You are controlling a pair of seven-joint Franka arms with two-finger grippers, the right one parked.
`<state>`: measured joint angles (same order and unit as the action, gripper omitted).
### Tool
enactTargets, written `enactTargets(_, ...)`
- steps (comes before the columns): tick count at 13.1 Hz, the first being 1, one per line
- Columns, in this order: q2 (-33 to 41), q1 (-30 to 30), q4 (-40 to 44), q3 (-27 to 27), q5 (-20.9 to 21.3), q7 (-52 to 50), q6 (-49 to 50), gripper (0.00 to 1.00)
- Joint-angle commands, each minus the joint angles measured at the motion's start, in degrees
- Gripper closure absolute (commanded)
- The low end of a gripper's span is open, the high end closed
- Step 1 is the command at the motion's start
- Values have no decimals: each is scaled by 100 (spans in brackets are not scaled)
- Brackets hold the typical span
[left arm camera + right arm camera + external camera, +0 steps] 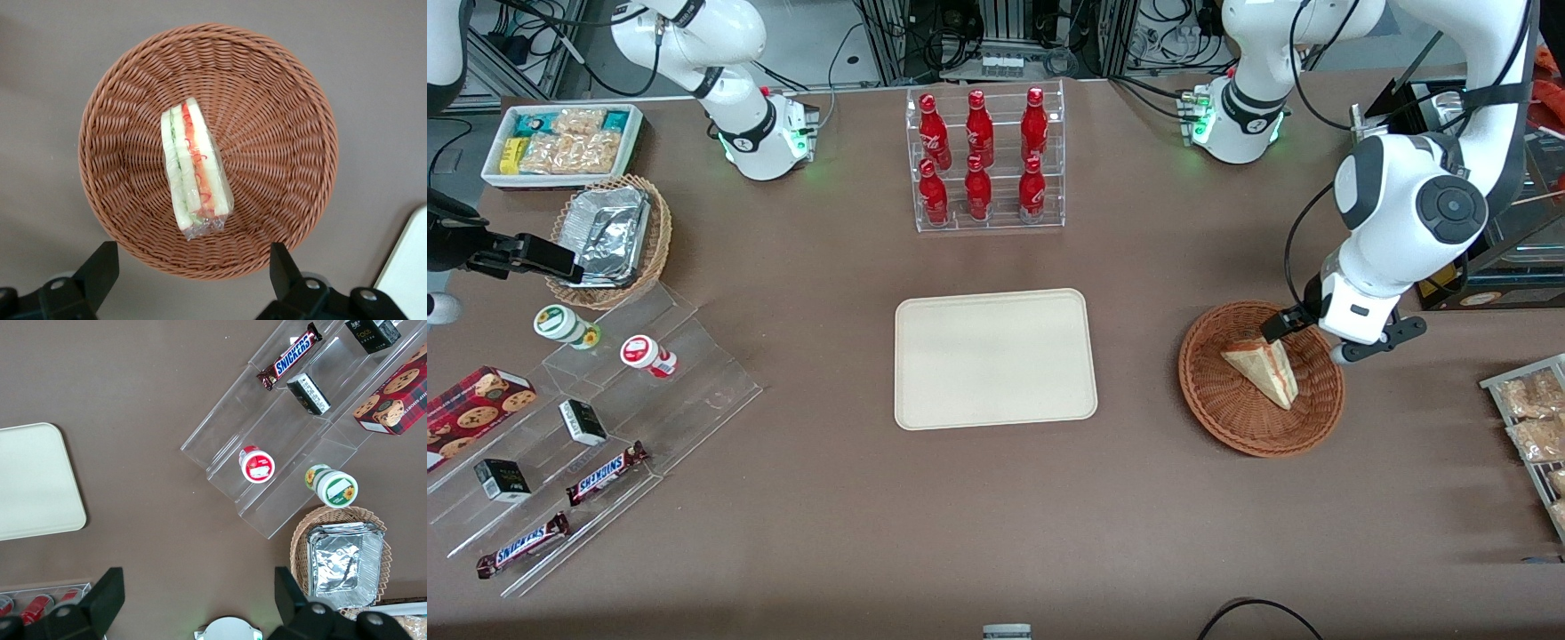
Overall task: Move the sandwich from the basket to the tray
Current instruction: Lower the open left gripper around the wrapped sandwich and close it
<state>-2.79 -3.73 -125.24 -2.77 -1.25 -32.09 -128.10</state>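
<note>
Your gripper [190,267] hangs above the basket [1227,418], over the rim farther from the front camera. Its fingers [100,267] are spread wide, holding nothing. The sandwich [1263,369] lies inside the basket, near its middle. The tray [994,357] sits mid-tabletop, well apart from the basket, with nothing on it.

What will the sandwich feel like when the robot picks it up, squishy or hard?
Probably squishy: the sandwich is soft white bread, so a hard squeeze may dent it. Its clear wrap looks shiny and may be slippery. It likely weighs little. The gripper hangs above the basket, jaws open.
</note>
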Motion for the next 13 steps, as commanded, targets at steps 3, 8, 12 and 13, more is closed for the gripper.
enactTargets(3,-239,-93,-115,31,-60,-1544,-453,0)
enactTargets(8,-476,-120,-124,31,-60,-1546,-462,0)
enactTargets(12,-687,-85,-133,31,-60,-1546,-724,0)
enactTargets(13,-766,-84,-167,40,-60,-1546,-865,0)
